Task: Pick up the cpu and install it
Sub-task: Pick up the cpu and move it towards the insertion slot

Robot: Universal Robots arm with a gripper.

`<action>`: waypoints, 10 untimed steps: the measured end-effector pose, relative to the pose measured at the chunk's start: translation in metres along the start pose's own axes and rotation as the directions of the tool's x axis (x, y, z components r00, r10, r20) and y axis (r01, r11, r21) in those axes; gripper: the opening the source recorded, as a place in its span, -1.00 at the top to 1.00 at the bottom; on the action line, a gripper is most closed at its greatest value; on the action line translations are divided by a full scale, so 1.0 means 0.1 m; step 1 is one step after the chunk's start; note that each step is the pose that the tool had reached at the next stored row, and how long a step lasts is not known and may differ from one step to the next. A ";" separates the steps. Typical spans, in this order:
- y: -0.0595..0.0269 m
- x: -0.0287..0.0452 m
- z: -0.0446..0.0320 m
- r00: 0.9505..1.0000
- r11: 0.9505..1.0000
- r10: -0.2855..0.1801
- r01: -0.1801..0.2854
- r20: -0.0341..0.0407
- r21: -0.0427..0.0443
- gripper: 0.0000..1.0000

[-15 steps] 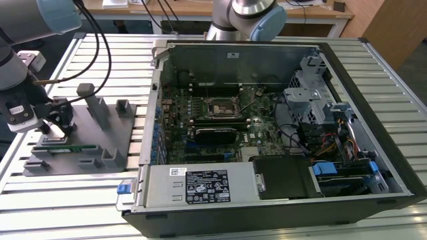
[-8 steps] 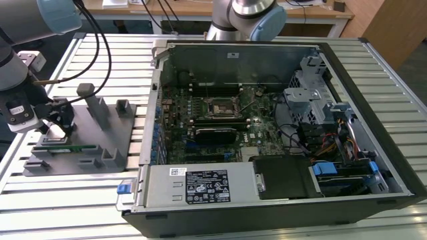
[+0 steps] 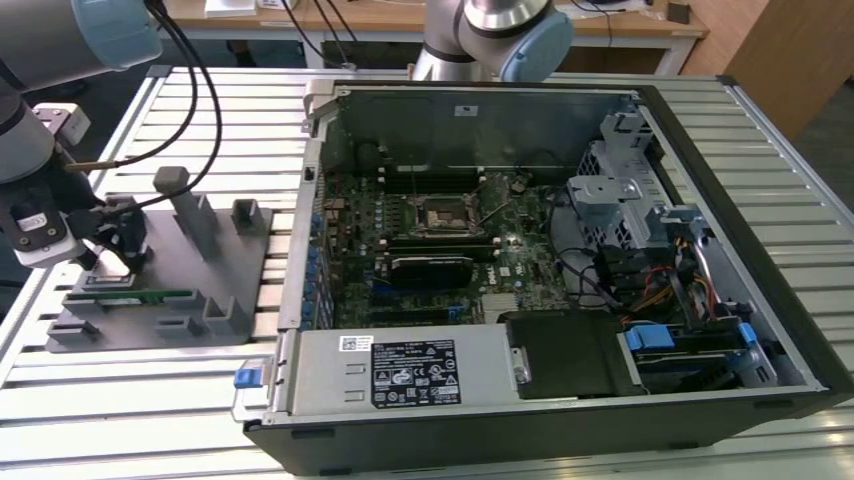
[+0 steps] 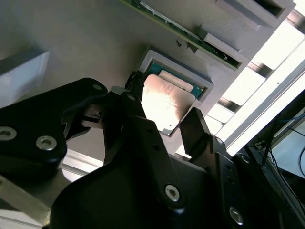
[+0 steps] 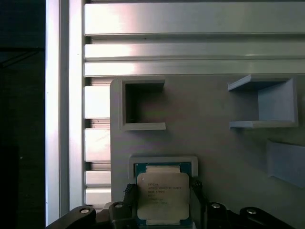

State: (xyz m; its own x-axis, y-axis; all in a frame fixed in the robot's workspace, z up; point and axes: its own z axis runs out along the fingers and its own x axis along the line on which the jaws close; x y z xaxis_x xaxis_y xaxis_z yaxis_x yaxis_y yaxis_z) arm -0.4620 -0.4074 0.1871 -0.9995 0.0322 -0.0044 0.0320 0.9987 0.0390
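I have the gripper (image 5: 163,199) down over the grey fixture (image 3: 200,262), at its edge on the exterior view's left. In both wrist views the cpu (image 5: 163,193) lies directly between the two black fingers (image 5: 129,195). One finger is against each of two opposite edges, so I read the gripper as clamped on the cpu and not merely standing around it. The chip is square with no long axis to line up, and the fingers bear squarely on its sides.

The cpu is at its pocket (image 5: 162,162), near the fixture edge that borders the table slats (image 5: 97,143). Its silver top faces the first wrist camera, and a teal strip shows inside the pocket beyond one edge of the chip. In the second wrist view the cpu (image 4: 164,102) looks slightly tilted against the pocket rim, so I judge it is at most barely raised. I can't tell whether it has fully cleared the walls.

What matters for the carry is direction. The socket (image 3: 437,215) is inside the open case (image 3: 747,190), near the middle of the board. It is well apart from the gripper (image 3: 120,250), toward the exterior view's right, across the case's near wall. The memory stick (image 3: 127,296) lies just beside the gripper on the fixture and is not touched.
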 end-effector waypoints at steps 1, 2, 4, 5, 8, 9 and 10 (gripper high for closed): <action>0.000 -0.001 0.000 1.000 1.000 0.000 0.000 0.000 0.000 -0.05; 0.000 -0.002 0.000 1.000 1.000 0.000 0.000 0.000 0.000 -0.05; 0.000 -0.003 -0.005 1.000 1.000 0.000 0.000 0.000 0.000 -0.05; 0.001 -0.004 -0.021 1.000 1.000 0.000 0.000 0.000 0.000 -0.05; 0.004 -0.004 -0.099 1.000 1.000 0.000 0.000 0.000 0.000 -0.05; 0.005 -0.004 -0.133 1.000 1.000 0.000 0.000 0.000 0.000 -0.05; 0.006 -0.004 -0.170 1.000 1.000 0.000 0.000 0.000 0.000 -0.05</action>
State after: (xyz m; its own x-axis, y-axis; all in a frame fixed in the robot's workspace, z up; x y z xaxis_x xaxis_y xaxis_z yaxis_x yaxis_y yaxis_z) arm -0.4616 -0.4074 0.2041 -0.9995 0.0321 -0.0044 0.0319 0.9987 0.0389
